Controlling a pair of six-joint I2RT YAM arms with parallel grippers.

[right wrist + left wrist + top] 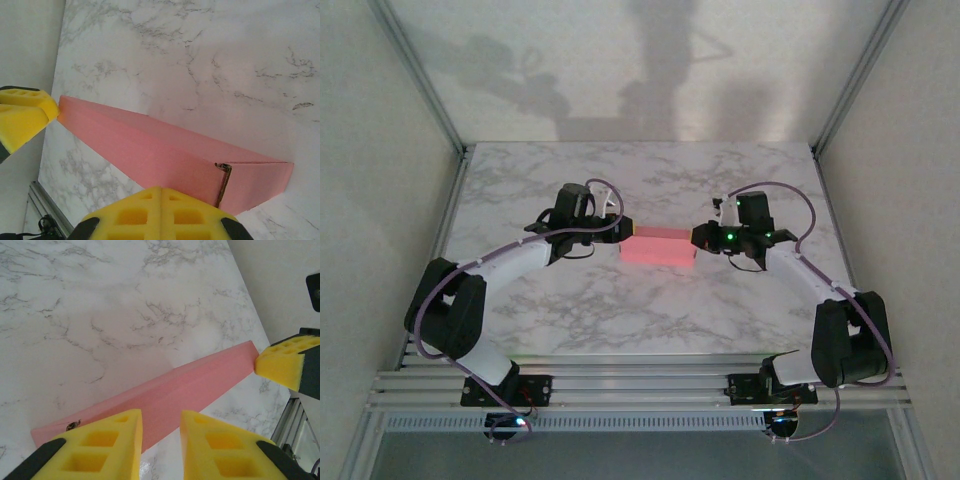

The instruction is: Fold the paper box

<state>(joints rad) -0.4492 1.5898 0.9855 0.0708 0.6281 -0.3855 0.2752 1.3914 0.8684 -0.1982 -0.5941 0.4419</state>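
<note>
1. Right gripper (160, 192): closed, yellow pads with square hollow cells pressed flush along one seam, tip against one end of the paper box (165, 150).
2. Left gripper (161, 415): partly open, two matching wedge-shaped pads with a gap between, nothing clamped, tips at the box's opposite end.
3. Box: long, slim, pink, matte paperboard with sharp creased edges and a tucked end flap showing a brown cut edge; held level above mid-table, spanned between both grippers.
4. Table (620, 310): smooth white marble pattern with grey veins.
</note>
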